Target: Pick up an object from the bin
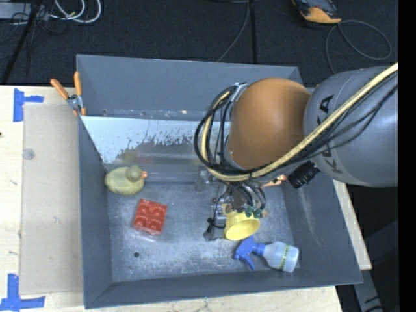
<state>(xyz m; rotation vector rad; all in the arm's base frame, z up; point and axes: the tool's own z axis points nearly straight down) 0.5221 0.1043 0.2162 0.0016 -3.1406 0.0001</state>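
The gripper (224, 223), its grip unreadable, hangs just beside a yellow cup (243, 227) that could skid toward the spray bottle (273, 255).

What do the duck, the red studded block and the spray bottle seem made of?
Duck: probably soft rubber or vinyl, matte yellow-green, rounded moulded form. Red studded block: hard plastic, slightly glossy, crisp studs. Spray bottle: whitish plastic body, opaque blue plastic trigger head. All judged by look alone.
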